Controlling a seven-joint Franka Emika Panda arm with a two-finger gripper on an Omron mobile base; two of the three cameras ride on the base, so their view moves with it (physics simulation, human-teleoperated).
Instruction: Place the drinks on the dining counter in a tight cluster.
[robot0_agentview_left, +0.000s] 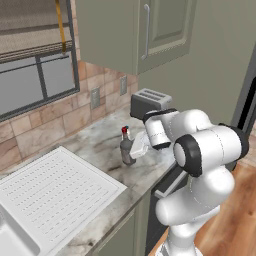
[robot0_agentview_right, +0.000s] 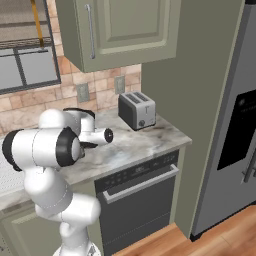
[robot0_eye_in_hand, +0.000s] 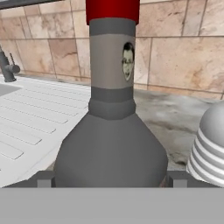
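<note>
One of the drinks, a dark grey bottle (robot0_agentview_left: 126, 149) with a red cap, stands upright on the marble kitchen worktop (robot0_agentview_left: 100, 145) between the sink's drainboard and the toaster. My gripper (robot0_agentview_left: 132, 150) reaches it from the right, at the height of its wide lower body. In the hand view the bottle (robot0_eye_in_hand: 111, 131) is very close and dead centre, with my gripper (robot0_eye_in_hand: 111, 180) around its base and a fingertip (robot0_eye_in_hand: 44, 179) pressed against each flank. The dining counter is out of view.
A grey toaster (robot0_agentview_left: 150, 101) (robot0_agentview_right: 136, 111) stands behind the bottle against the wall. The white drainboard (robot0_agentview_left: 55, 192) lies to the left, with a tap (robot0_eye_in_hand: 6, 65) beyond. A pale ribbed rounded object (robot0_eye_in_hand: 210, 144) sits close on the bottle's right. Wall cupboards (robot0_agentview_left: 135, 30) hang overhead.
</note>
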